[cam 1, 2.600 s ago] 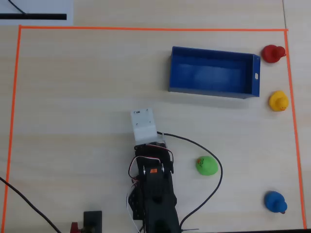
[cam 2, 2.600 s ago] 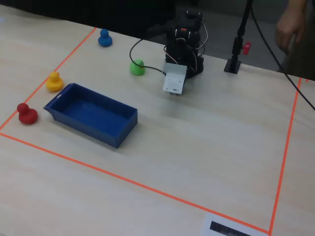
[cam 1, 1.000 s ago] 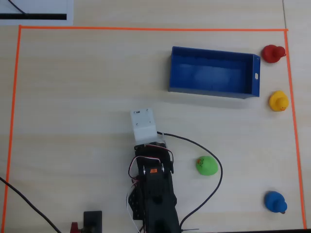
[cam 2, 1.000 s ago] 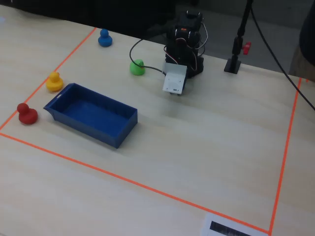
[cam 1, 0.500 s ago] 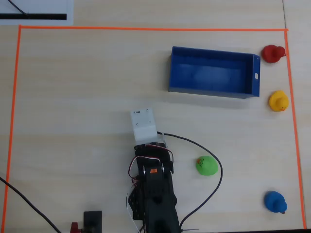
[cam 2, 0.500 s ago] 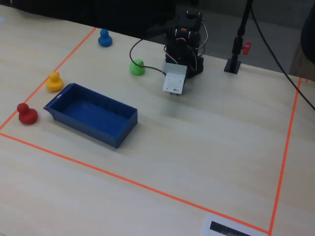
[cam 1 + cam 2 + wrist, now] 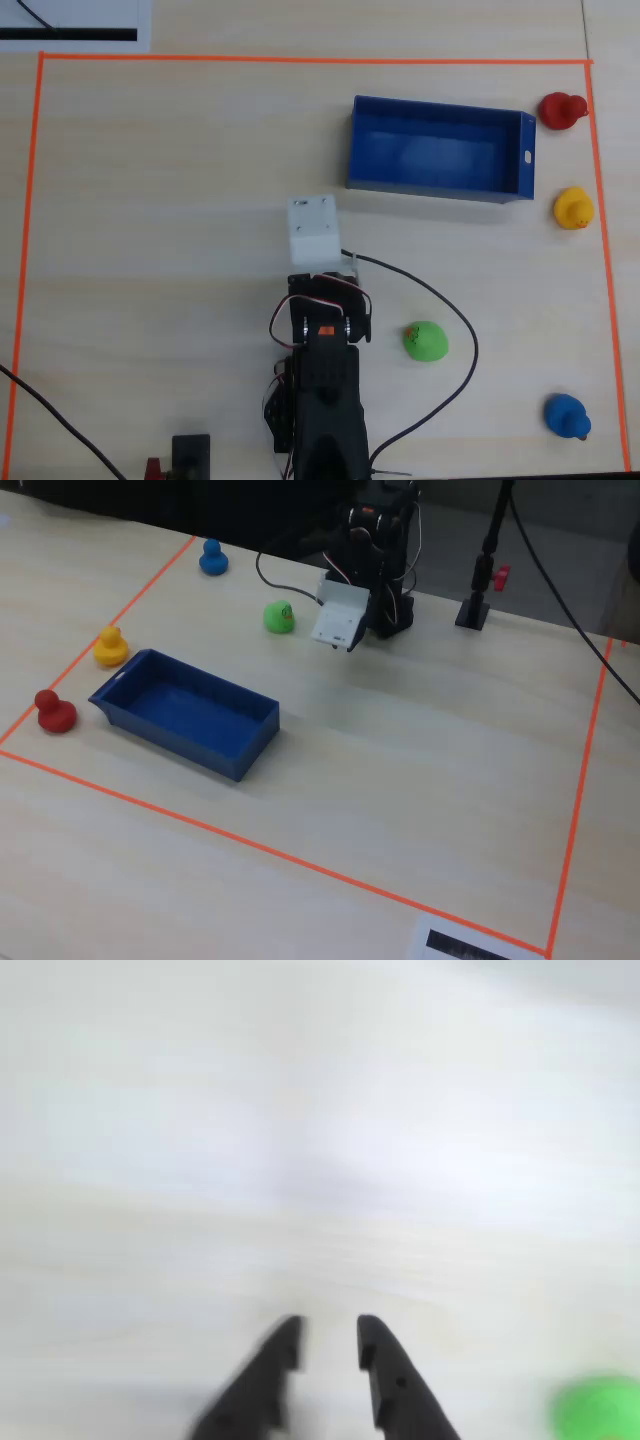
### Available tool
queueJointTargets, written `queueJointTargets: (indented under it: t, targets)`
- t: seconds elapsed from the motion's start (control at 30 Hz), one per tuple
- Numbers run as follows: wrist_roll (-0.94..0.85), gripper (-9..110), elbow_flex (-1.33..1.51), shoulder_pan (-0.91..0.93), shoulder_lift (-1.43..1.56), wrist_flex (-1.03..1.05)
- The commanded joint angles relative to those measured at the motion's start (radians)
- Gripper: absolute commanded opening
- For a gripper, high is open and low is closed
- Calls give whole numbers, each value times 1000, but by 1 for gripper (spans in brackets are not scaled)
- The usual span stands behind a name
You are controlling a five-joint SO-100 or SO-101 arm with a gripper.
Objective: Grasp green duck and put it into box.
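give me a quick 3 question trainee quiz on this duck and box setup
1. True or false: the green duck already lies inside the box.
2. Multiple choice: in the overhead view, which duck sits nearest the box's white-marked short end? A) the blue duck B) the red duck C) the green duck
3. Fill in: in the wrist view, the claw holds ____.

Key:
1. False. It stands on the table, right of the arm in the overhead view.
2. B. The red duck sits just off that end's upper corner, slightly nearer than the yellow duck.
3. Nothing. Its fingers stand slightly apart over bare table, with the green duck at the lower right edge.
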Motion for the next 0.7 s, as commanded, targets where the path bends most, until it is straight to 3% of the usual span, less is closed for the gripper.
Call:
queueJointTargets:
  t: [0.0,0.23,0.43,0.67]
  targets:
    - [-58,20,-448,212,-225,72]
    - [-81,38,-773,644,-448,120]
    - [-101,43,-787,997,-577,61]
    - [-110,45,-755,1204,-747,158]
